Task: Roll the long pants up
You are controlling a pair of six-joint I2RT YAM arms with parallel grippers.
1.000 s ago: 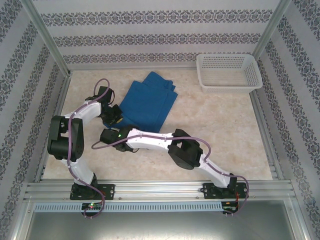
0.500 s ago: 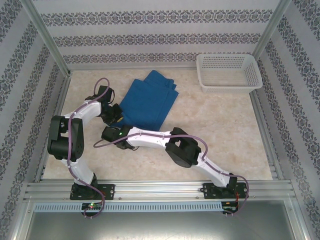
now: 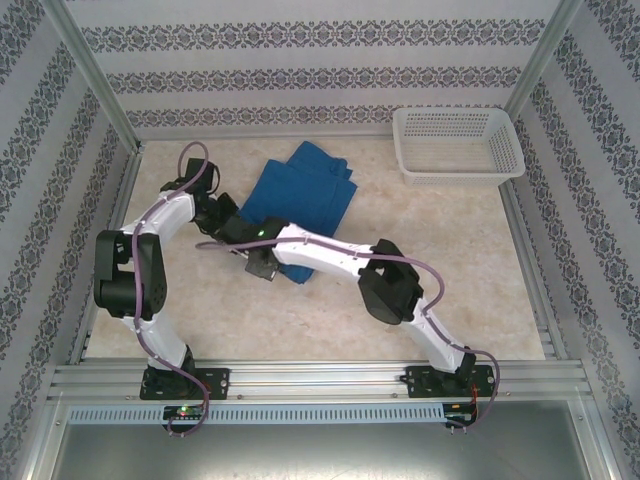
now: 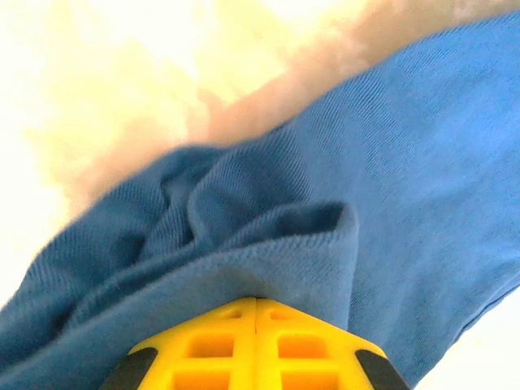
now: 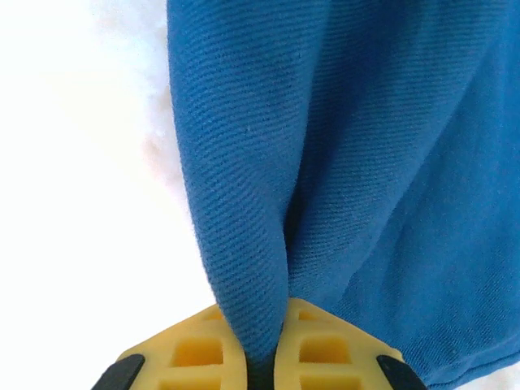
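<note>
Both arms are reaching farther back than a second ago, and the right gripper (image 3: 262, 262) is now working at the near edge of the long pants (image 3: 305, 195). Its jaws are pinching a ridge of blue cloth between them. The left gripper (image 4: 256, 302) is pressing its jaws together on a folded hem at the pants' left side. The pants are lying folded on the surface (image 3: 440, 250), well apart from the white basket (image 3: 458, 145).

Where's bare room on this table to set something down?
The beige marbled table is bare right of the royal-blue cloth pants, in front of the white plastic mesh basket. Crowded left-centre: left gripper and right gripper both pinch the pants.
</note>
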